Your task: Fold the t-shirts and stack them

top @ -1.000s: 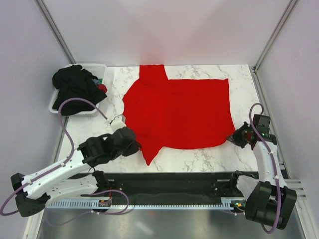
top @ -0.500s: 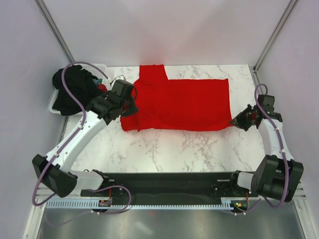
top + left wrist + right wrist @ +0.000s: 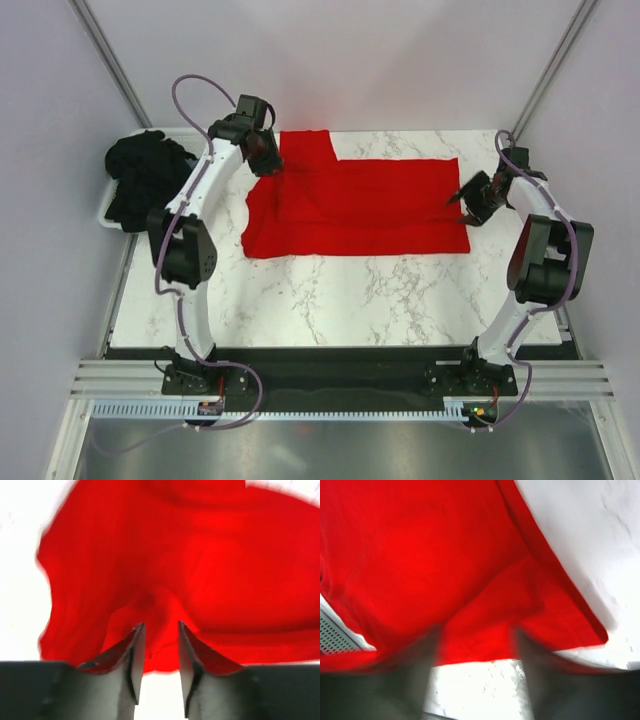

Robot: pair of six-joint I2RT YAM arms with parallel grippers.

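Observation:
A bright red t-shirt (image 3: 370, 210) lies folded on the marble table (image 3: 350, 300), one sleeve pointing to the far side. My left gripper (image 3: 268, 160) hovers over its far left corner. In the left wrist view that gripper (image 3: 160, 625) is open by a narrow gap, with red cloth (image 3: 200, 555) just beyond the tips and nothing pinched. My right gripper (image 3: 462, 197) is at the shirt's right edge. The right wrist view is blurred, but it shows the right gripper (image 3: 477, 630) open over the cloth (image 3: 420, 545) and bare table. Black t-shirts (image 3: 150, 178) are heaped at the left.
The black heap sits in a white tub (image 3: 108, 215) at the table's left edge. Metal frame posts (image 3: 110, 60) rise at the far corners, with pale walls close on both sides. Marble shows between the shirt and the arm bases.
Both arms swept from near to far, carrying the shirt's near edge over so the cloth is now folded. Both grippers went from shut to open and let the cloth go.

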